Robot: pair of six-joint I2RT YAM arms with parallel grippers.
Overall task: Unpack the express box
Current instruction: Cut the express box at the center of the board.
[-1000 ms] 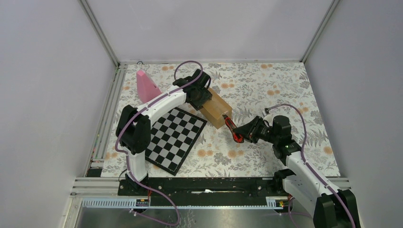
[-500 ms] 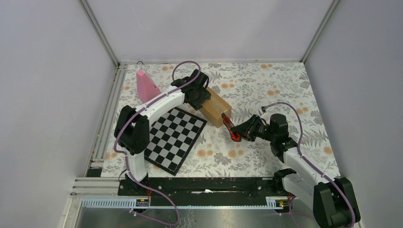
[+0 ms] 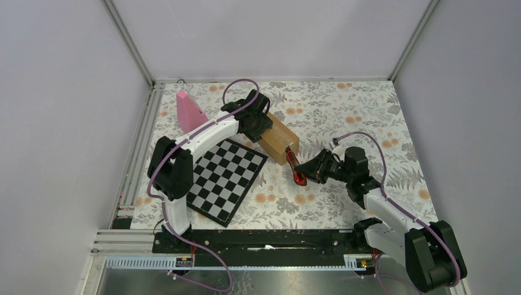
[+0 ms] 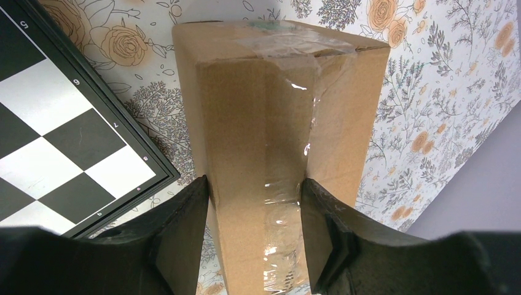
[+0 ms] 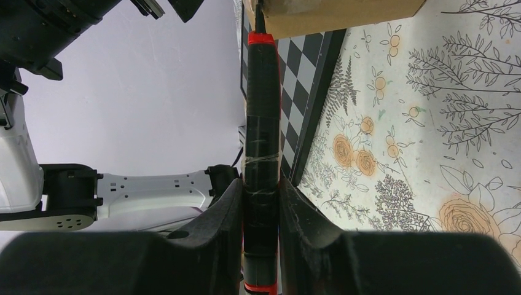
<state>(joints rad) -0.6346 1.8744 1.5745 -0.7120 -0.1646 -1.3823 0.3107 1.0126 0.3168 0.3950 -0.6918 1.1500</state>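
The express box (image 3: 279, 141) is a small brown carton with clear tape on its seams, held up above the floral cloth next to the chessboard. My left gripper (image 3: 260, 125) is shut on the box's far end; in the left wrist view its fingers (image 4: 184, 233) press both sides of the box (image 4: 270, 123). My right gripper (image 3: 315, 169) is shut on a black and red utility knife (image 3: 296, 167). In the right wrist view the knife (image 5: 261, 123) points at the box's near end (image 5: 332, 15), its tip at the edge.
A chessboard (image 3: 224, 178) lies left of the box, its corner close to it. A pink cone-like object (image 3: 188, 111) stands at the back left. Grey walls and a metal frame enclose the cloth-covered table (image 3: 368, 117).
My right arm has moved slightly left with the knife, keeping its tip at the box's near end. The left arm and the box have stayed put.
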